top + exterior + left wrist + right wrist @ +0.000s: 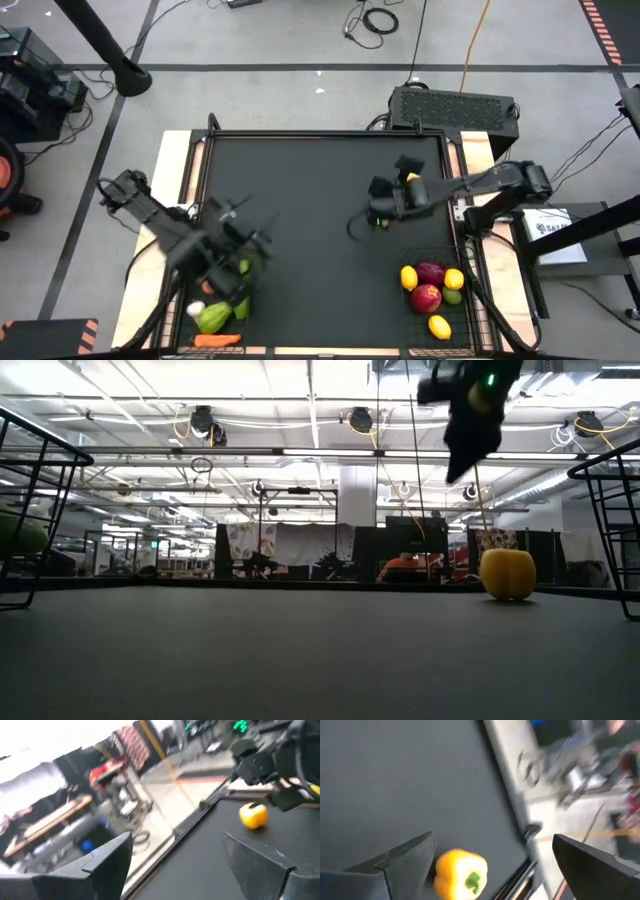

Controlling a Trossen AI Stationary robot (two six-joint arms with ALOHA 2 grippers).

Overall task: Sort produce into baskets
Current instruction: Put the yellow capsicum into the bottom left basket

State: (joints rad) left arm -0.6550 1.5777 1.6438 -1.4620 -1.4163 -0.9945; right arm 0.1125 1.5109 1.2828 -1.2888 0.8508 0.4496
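Observation:
A yellow pepper (412, 178) stands on the black tabletop at the far right; it also shows in the low view (508, 573) and in both wrist views (253, 815) (460, 872). My right gripper (394, 176) is open and hangs well above the pepper (470, 410), touching nothing. My left gripper (245, 230) is open and empty above the left basket (165, 315), which holds a green pepper (215, 317), a carrot (218, 340) and white garlic (197, 310). The right basket (482, 300) holds lemons (409, 277) and red apples (426, 297).
The middle of the black tabletop (310, 250) is bare. In the low view the baskets' wire walls stand at the left (40, 460) and the right (610, 480). A black box (450, 105) sits beyond the table's far edge.

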